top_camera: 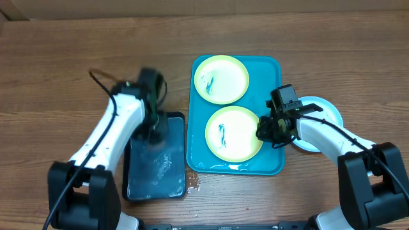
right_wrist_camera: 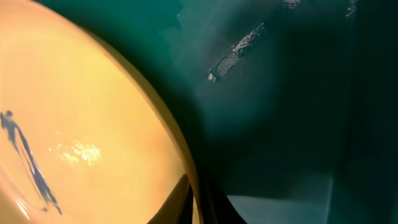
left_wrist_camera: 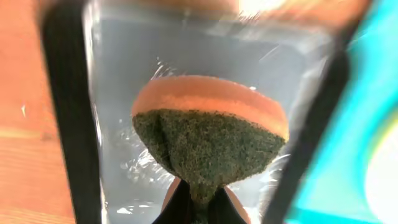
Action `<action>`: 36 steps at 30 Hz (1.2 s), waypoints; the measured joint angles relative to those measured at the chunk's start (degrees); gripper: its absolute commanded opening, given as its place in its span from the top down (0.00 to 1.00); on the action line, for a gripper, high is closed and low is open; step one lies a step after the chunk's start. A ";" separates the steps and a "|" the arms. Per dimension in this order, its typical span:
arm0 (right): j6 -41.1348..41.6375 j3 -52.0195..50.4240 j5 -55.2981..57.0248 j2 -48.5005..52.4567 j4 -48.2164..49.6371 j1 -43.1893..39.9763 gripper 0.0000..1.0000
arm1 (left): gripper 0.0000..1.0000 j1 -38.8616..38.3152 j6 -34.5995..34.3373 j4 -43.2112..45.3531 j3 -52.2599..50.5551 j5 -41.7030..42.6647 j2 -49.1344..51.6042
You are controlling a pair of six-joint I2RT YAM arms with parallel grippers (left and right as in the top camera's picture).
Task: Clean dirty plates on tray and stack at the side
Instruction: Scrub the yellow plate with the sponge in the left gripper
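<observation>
Two dirty plates lie on the turquoise tray [top_camera: 271,67]: a far plate [top_camera: 221,79] and a near plate [top_camera: 233,133], both yellow-green with teal-blue smears. A third, pale blue plate [top_camera: 317,121] lies on the table right of the tray. My right gripper [top_camera: 264,130] is shut on the near plate's right rim [right_wrist_camera: 189,180]; the tray floor [right_wrist_camera: 280,112] shows beside it. My left gripper [top_camera: 155,128] is shut on a sponge [left_wrist_camera: 208,140], orange with a dark green scrub face, over the dark basin [top_camera: 155,160].
The dark rectangular basin holds water [left_wrist_camera: 124,93] and stands just left of the tray. A small wet patch [top_camera: 193,185] lies on the wood between the basin and the tray. Bare wooden table lies at the far left.
</observation>
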 measured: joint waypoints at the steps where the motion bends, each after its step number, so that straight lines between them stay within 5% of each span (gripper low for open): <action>1: 0.07 0.00 -0.02 0.00 0.07 -0.02 0.96 | 0.96 -0.44 0.02 -0.37 3.06 0.57 0.00; 11: 0.13 0.00 -0.11 0.00 0.00 -0.04 0.96 | 0.96 -12.44 -2.49 13.60 8.74 11.67 0.57; 19: 0.13 0.04 -0.11 0.00 -0.24 -0.04 0.96 | 0.96 -24.13 -8.28 18.47 7.54 12.92 12.72; 25: 0.20 0.11 -0.22 0.00 -0.50 -0.04 0.96 | 0.96 -24.94 -11.28 19.43 7.21 12.68 20.98; 36: 1.03 0.11 -0.68 0.04 -0.63 0.17 0.96 | 0.96 -21.70 -12.04 15.76 8.04 3.65 21.14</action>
